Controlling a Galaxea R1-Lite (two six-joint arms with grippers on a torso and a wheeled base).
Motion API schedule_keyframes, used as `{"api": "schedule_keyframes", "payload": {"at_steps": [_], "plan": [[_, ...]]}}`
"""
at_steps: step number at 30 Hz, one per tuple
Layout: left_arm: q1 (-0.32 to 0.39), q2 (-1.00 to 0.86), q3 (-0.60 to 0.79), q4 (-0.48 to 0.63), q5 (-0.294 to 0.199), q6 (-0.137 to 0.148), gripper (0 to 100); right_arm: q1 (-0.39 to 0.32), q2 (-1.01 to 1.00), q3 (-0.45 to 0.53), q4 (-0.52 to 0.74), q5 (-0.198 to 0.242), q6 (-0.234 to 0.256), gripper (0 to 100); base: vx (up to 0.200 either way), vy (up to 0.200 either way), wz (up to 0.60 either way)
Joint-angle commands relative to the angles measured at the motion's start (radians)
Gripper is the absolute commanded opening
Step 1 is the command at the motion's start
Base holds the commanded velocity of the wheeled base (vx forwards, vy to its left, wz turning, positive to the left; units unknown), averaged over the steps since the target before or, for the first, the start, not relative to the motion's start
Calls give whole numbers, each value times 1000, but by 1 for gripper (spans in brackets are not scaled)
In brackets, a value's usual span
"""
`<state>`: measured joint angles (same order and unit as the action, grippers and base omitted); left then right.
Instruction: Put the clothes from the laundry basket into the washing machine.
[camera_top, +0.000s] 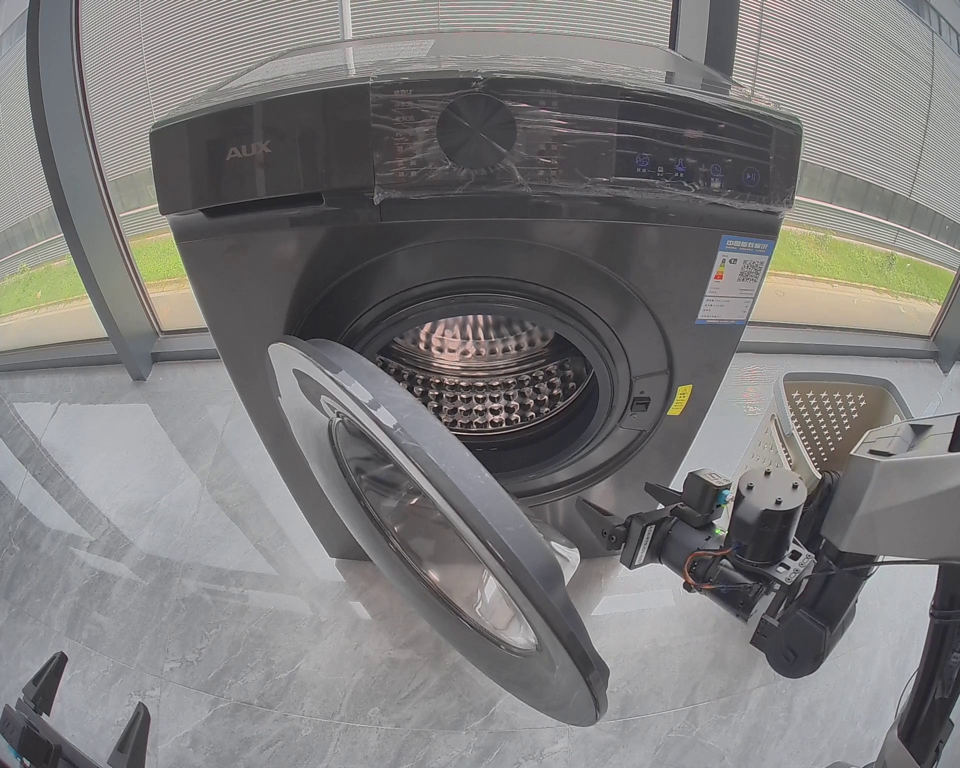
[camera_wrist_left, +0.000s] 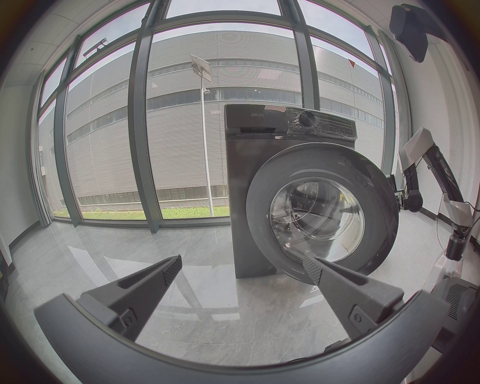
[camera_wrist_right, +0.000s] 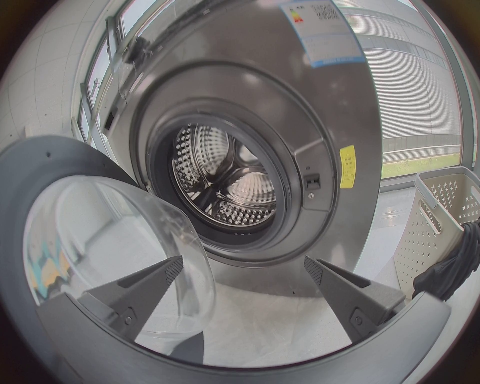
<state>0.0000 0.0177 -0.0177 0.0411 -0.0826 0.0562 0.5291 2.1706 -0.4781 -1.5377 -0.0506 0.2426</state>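
Note:
The grey washing machine (camera_top: 470, 250) stands straight ahead with its round door (camera_top: 440, 540) swung wide open toward me. Its metal drum (camera_top: 490, 380) shows no clothes in the part I see. The pale perforated laundry basket (camera_top: 830, 420) sits on the floor right of the machine, partly behind my right arm. My right gripper (camera_top: 625, 510) hangs open and empty low in front of the machine, just right of the door's edge. It faces the drum (camera_wrist_right: 225, 180) and the door's glass bowl (camera_wrist_right: 120, 250). My left gripper (camera_top: 95, 690) is open and empty, low at the near left.
A dark crumpled shape (camera_wrist_right: 450, 267) lies against the basket (camera_wrist_right: 440, 220); cloth or cable cover, I cannot tell. Glossy marble floor (camera_top: 150, 500) spreads left of the machine. Window frames (camera_top: 90, 200) and glass stand behind it. The open door (camera_wrist_left: 322, 215) juts into the space in front.

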Motion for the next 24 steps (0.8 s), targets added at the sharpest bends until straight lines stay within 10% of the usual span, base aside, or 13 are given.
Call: {"api": "schedule_keyframes", "payload": {"at_steps": [1,24], "plan": [[0,-18,18,0,0,1,100,-8,118,-43,-2,0,-17,100,0,0,0],[0,-18,18,0,0,1,100,118,81,18,-13,9,-6,100,-9,0,0]]}}
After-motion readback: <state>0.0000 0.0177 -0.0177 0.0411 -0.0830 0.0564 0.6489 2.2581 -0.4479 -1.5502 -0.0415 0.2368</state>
